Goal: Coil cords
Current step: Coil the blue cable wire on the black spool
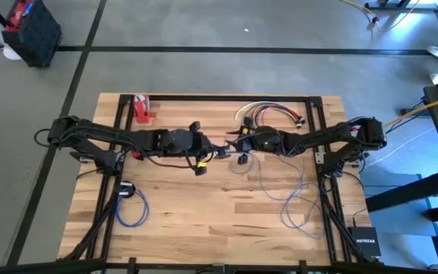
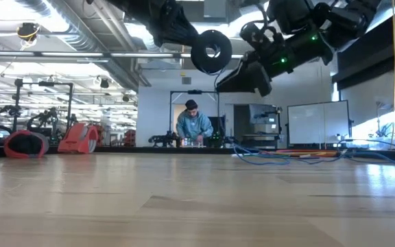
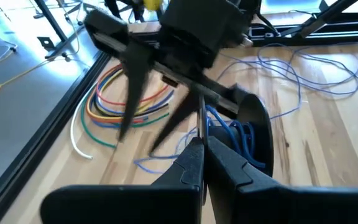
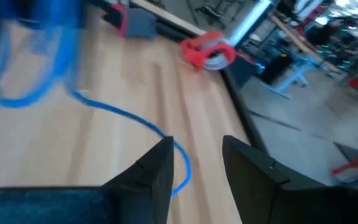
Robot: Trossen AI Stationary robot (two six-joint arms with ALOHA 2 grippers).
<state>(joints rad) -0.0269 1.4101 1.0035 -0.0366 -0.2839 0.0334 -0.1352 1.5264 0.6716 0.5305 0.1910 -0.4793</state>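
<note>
My left gripper [image 1: 221, 150] hovers above the table's middle, shut on the rim of a black spool of blue cord [image 3: 229, 134]. The cord loops beside the fingers, and the rest lies slack on the table toward the right [image 1: 299, 199]. My right gripper [image 4: 197, 158] faces it from the right, tip to tip, and stands open [image 3: 148, 115]. A blue strand [image 4: 120, 115] runs over the table and curves through the gap close to one finger; whether it touches, I cannot tell. A bundle of coloured cords [image 1: 268, 114] lies at the far edge. A coiled blue cord [image 1: 144, 216] lies near left. My left gripper pinches the spool's rim between its two fingertips [image 3: 194, 152], and the blue cord is wound on the spool beside them [image 3: 209, 119]. The fingers slant slightly down, pointing toward the table's right. Loops of the cord hang beside and below the fingers, and its long end trails slack onto the table.
A red object [image 1: 141, 109] stands at the far left, also seen in the right wrist view [image 4: 207, 50]. A black frame [image 1: 322, 144] runs along the table's edges. A person stands far off in the room [image 2: 194, 127]. Bare wood [image 1: 204, 221] spans the near middle.
</note>
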